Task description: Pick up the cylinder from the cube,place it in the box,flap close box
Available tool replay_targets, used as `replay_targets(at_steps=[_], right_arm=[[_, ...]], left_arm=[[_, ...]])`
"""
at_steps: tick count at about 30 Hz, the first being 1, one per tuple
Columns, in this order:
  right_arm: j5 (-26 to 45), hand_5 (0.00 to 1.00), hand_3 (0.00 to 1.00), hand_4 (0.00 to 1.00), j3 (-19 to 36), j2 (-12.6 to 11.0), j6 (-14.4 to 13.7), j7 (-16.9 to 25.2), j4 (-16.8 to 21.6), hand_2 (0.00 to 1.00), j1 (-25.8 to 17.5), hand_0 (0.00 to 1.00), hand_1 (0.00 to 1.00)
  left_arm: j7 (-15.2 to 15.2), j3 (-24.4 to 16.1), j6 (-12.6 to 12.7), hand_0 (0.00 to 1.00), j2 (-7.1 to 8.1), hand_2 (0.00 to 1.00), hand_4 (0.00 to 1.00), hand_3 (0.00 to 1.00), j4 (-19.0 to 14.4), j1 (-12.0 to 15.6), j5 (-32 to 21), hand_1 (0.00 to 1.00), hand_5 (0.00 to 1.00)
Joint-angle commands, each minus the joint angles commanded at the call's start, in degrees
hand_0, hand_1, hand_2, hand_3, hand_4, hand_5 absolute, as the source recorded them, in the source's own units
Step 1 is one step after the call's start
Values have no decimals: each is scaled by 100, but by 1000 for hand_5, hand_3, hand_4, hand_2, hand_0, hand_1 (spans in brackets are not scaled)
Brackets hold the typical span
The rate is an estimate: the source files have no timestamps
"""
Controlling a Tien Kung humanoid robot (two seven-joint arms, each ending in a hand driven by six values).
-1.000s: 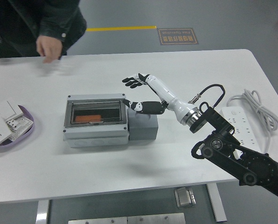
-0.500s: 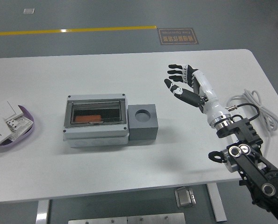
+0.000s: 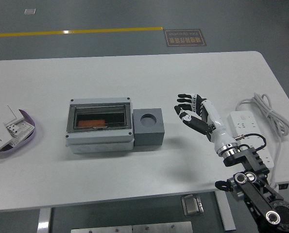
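The white table (image 3: 134, 170) fills most of the frame, its near edge running along the bottom and its rounded far right corner in the upper right. The broadest bare stretches lie along the far half of the table, across the near strip below the box, and between the box and the purple dish.

Left of centre sits the grey plastic box with a clear hinged flap (image 3: 101, 124); the flap lies shut over its window. Through the tinted cover an orange cylinder (image 3: 92, 124) shows lying on its side inside the box, though its ends are dim behind the plastic. Touching the box's right side is the dark grey cube with a round socket in its top (image 3: 149, 128); the socket holds nothing.

To the right of the cube, with a bare gap of table between them, the robot's right hand with black and white fingers (image 3: 193, 110) hangs with fingers spread and relaxed, grasping nothing. Its arm runs down to the lower right corner, where the frame cuts it off.

At the right edge lie a white power strip (image 3: 245, 127) and its coiled white cable (image 3: 263, 108), partly covered by the arm. At the far left a purple dish of white wall switches (image 3: 13, 130) is cut by the frame's edge.
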Motion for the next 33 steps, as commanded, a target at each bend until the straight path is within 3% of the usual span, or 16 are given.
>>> replay_targets(at_steps=[5,6,23,24,26,29,30,33], right_arm=[[78,215,700,749,127,6,97,98,7,691,-47,730,678],[139,65,733,783,127,3,109,125,10,703,-53,729,683],[955,65,696,707,260,59,207,479,76,702,-142,669,666],[1031,46,678,680,287,54,229,505,82,634,-142,624,630],[1258,46,678,680,299,37,348,620,88,634,-131,624,630],[1740,46,678,680,223,16,640,886,107,634,-106,624,630],[1922,28,653,686,193,12,731,979,129,541,-98,587,572],[2367,28,653,686,143,3,893,1167,193,541,-81,587,572]], left_arm=[[267,-426,87,624,-10,586,687,637,-126,9,299,625,207],[296,-458,94,625,-11,586,687,637,-139,16,318,625,207],[112,-215,147,624,-36,586,688,638,-102,276,-292,625,208],[113,-217,140,624,-31,587,687,637,-106,292,-294,626,208],[103,-201,126,624,-12,587,687,637,-112,324,-278,626,208],[-39,-125,124,624,41,587,687,637,-108,372,-245,626,208],[-159,-93,143,624,66,587,690,638,-103,393,-243,625,210],[-526,60,215,624,128,587,690,638,-65,448,-352,625,210]])
